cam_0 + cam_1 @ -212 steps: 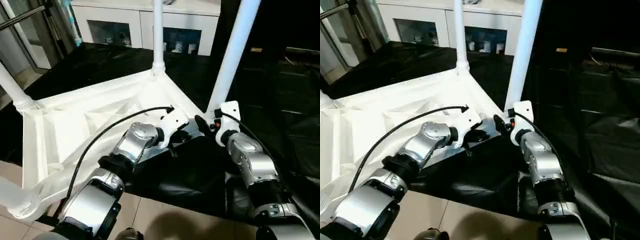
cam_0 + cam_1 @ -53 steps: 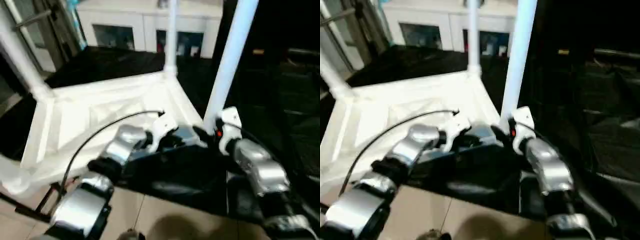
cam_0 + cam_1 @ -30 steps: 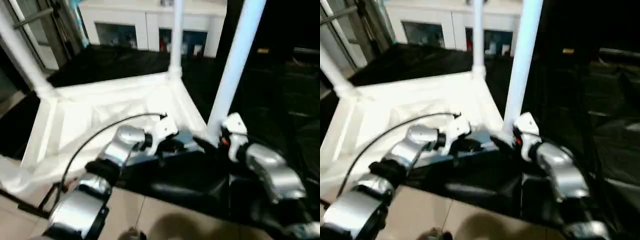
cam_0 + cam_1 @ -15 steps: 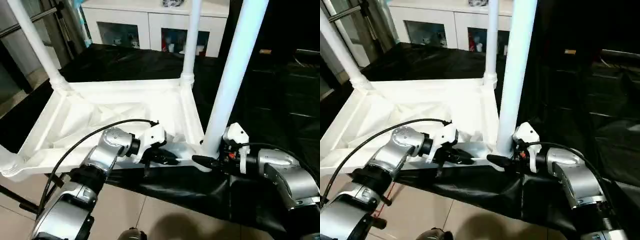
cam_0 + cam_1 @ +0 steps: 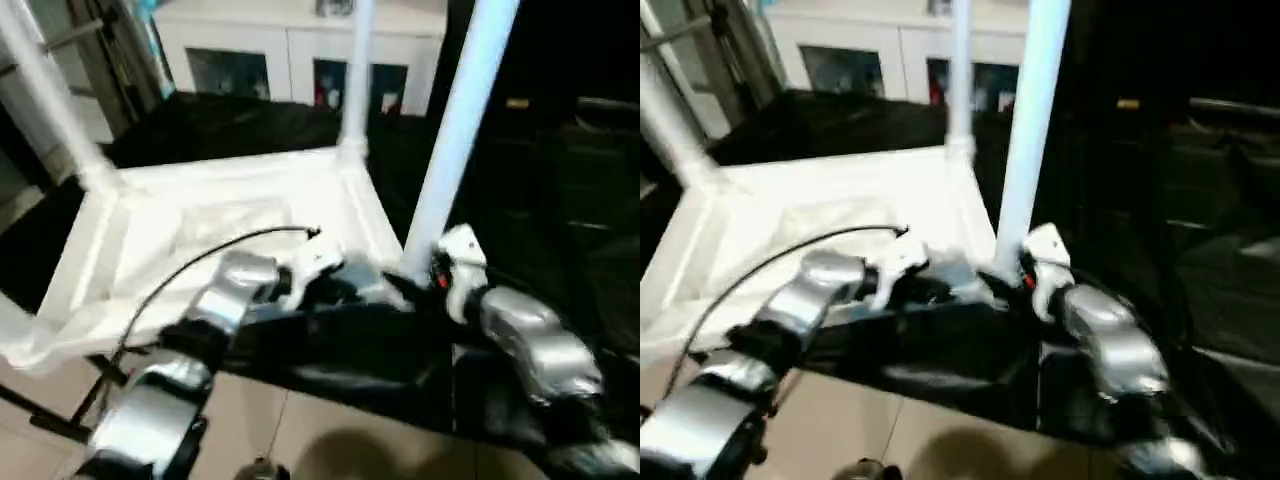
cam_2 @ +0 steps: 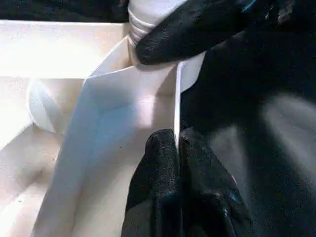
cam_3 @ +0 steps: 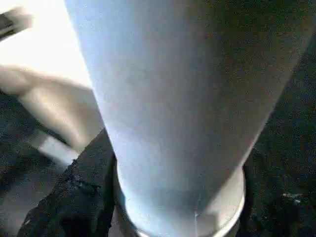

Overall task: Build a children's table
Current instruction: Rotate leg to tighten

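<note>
Head views motion-blurred; leg (image 5: 455, 130) tops cut off at the frame edge; my right pincer (image 7: 98, 197) visible beside leg.

One table top (image 5: 240, 210) lies upside down, its ribbed underside facing up. Three white legs stand up out of it that I can count: one (image 5: 455, 140) right against the right pincer (image 5: 415, 290), one (image 5: 352, 80) at the far corner beyond both pincers, and one (image 5: 45, 105) well off to the far side of the left pincer (image 5: 345, 290). A fourth corner (image 5: 20, 340), nearer than the left pincer and out to its side, is too blurred to tell a leg. Two silver arms reach in, each ending in one pincer. One white cabinet (image 5: 300, 50) stands behind, with two glass doors. One black sheet (image 5: 560, 200) covers the surface beneath.
</note>
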Available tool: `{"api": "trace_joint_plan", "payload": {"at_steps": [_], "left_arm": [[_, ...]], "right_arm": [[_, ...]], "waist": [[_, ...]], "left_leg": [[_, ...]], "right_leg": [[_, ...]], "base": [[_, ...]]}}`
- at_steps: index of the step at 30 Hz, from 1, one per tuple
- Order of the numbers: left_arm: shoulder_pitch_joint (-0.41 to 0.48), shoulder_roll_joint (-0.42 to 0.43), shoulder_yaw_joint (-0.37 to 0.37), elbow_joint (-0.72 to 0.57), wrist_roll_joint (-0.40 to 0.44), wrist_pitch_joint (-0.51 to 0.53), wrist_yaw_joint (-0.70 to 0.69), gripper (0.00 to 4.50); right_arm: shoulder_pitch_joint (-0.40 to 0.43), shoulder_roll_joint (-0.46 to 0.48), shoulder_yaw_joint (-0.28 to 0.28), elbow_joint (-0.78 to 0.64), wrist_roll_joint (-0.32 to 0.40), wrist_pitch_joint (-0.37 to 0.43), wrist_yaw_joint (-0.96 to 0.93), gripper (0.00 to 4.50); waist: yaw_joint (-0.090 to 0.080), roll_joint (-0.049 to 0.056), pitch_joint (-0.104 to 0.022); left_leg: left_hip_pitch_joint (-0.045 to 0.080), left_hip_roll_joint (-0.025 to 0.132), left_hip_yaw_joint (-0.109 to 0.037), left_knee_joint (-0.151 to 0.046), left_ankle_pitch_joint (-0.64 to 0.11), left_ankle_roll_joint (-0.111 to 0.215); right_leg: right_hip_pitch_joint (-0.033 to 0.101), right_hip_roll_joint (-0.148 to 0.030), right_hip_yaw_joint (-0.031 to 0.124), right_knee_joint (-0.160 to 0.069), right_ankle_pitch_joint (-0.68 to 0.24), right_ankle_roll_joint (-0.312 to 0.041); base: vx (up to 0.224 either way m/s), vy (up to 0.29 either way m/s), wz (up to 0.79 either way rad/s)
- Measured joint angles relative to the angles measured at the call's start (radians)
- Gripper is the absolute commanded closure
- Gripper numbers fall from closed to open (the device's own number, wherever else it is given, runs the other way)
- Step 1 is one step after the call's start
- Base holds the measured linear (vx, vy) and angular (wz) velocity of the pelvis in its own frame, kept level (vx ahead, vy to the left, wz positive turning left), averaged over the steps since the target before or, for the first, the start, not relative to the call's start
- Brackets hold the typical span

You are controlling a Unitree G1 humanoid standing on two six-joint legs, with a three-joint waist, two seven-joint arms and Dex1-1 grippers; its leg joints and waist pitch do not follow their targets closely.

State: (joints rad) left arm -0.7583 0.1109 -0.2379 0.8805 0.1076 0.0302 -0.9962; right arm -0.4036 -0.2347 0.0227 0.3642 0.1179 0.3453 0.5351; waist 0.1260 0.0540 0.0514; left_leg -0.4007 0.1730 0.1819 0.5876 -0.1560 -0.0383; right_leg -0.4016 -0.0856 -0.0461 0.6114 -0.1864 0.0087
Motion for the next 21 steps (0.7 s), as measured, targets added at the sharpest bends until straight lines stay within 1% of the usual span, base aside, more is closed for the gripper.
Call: {"api": "trace_joint_plan", "payload": {"at_steps": [2, 6, 7, 8, 11, 13, 18, 21], "left_arm": [[-0.018, -0.035, 0.002, 0.02, 0.006, 0.019, 0.071, 4.5], [-0.063, -0.083, 0.009, 0.086, 0.007, 0.031, 0.176, 4.5], [-0.066, -0.088, 0.009, 0.091, 0.007, 0.031, 0.187, 4.5], [-0.07, -0.09, 0.009, 0.098, 0.008, 0.029, 0.19, 4.5], [-0.071, -0.09, 0.009, 0.102, 0.012, 0.019, 0.188, 4.5], [-0.071, -0.088, 0.009, 0.104, 0.017, 0.007, 0.175, 4.5], [-0.063, -0.059, 0.006, 0.103, 0.014, -0.032, 0.101, 4.5], [-0.036, -0.033, 0.003, 0.074, 0.003, -0.055, 0.03, 4.5]], "right_arm": [[-0.031, 0.035, -0.024, 0.044, -0.008, -0.007, -0.101, 1.78], [-0.085, 0.085, -0.054, 0.127, -0.037, -0.049, -0.24, 1.78], [-0.09, 0.089, -0.06, 0.135, -0.037, -0.052, -0.245, 1.22], [-0.092, 0.093, -0.068, 0.14, -0.036, -0.056, -0.245, 1.22], [-0.09, 0.1, -0.078, 0.139, -0.032, -0.058, -0.226, 0.91], [-0.079, 0.098, -0.078, 0.134, -0.033, -0.073, -0.209, 0.7], [-0.034, 0.034, -0.035, 0.097, -0.033, -0.111, -0.071, 0.7], [-0.003, -0.016, -0.012, 0.057, -0.024, -0.114, 0.042, 0.7]], "waist": [[-0.009, 0.0, 0.0], [-0.009, 0.001, -0.001], [-0.008, 0.001, -0.001], [-0.008, 0.001, -0.001], [-0.009, 0.0, -0.001], [-0.009, 0.0, 0.0], [-0.01, 0.0, 0.0], [-0.009, 0.001, 0.0]], "left_leg": [[0.0, -0.002, 0.0, 0.0, 0.0, 0.0], [-0.001, -0.002, 0.001, -0.001, 0.0, 0.0], [-0.001, -0.002, 0.001, -0.001, 0.0, 0.0], [-0.001, -0.002, 0.001, -0.001, 0.0, 0.0], [-0.001, -0.002, 0.001, 0.0, 0.0, 0.0], [-0.001, -0.002, 0.001, -0.001, 0.0, 0.0], [-0.001, -0.002, 0.001, -0.002, 0.0, 0.0], [-0.002, -0.001, 0.001, -0.002, 0.0, 0.0]], "right_leg": [[0.001, -0.002, 0.0, 0.0, 0.002, -0.003], [0.001, -0.003, -0.001, -0.001, 0.002, -0.004], [0.001, -0.003, -0.001, -0.001, 0.002, -0.003], [0.001, -0.003, -0.001, -0.001, 0.002, -0.003], [0.001, -0.003, -0.002, -0.001, 0.002, -0.003], [0.001, -0.003, -0.002, -0.001, 0.002, -0.003], [0.001, -0.003, -0.003, -0.001, 0.001, -0.002], [0.001, -0.003, -0.003, -0.001, 0.001, -0.001]], "base": [[0.0, 0.0, 0.0], [0.0, 0.0, 0.0], [0.0, 0.0, 0.0], [0.0, 0.0, 0.0], [0.0, 0.0, 0.0], [0.0, 0.0, 0.0], [0.0, 0.0, 0.0], [0.0, 0.0, 0.0]]}}
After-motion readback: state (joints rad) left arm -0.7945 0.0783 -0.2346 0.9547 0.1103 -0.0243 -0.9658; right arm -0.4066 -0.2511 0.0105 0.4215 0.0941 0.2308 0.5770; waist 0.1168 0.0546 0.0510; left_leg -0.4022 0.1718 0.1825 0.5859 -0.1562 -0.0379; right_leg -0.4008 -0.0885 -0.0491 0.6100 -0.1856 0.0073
